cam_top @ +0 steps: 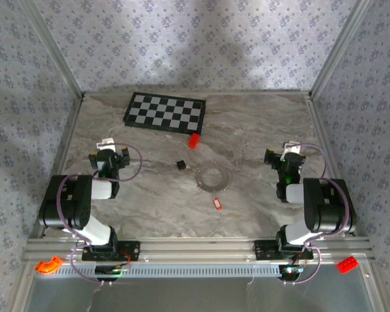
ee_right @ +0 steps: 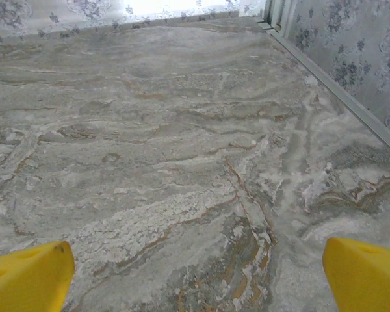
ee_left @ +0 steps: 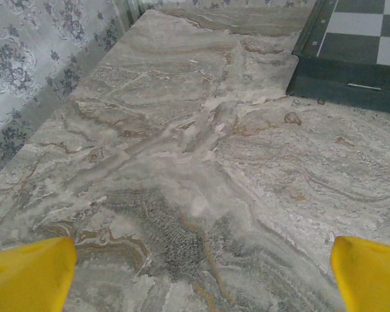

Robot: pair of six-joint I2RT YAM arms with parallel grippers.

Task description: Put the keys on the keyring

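Table [cam_top: 260, 130] from above. The keyring [cam_top: 211, 177] lies at the centre, between my left gripper [cam_top: 112, 149] and my right gripper [cam_top: 281, 156], well apart from both. The keys [cam_top: 216, 203] lie just before it, toward my bases. The small cube [cam_top: 180, 165] lies left of the keyring and slightly behind it. The rectangular block [cam_top: 194, 140] lies farther behind, at the near right corner of the checkered board [cam_top: 166, 112].

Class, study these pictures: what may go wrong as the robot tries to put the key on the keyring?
1. The key is tiny and lies flat on the table; a grasp may slip off it or push it away.
2. The red block shares its colour and could be picked by mistake.
3. The keyring lies loose just beyond the key; a reach may knock it askew.
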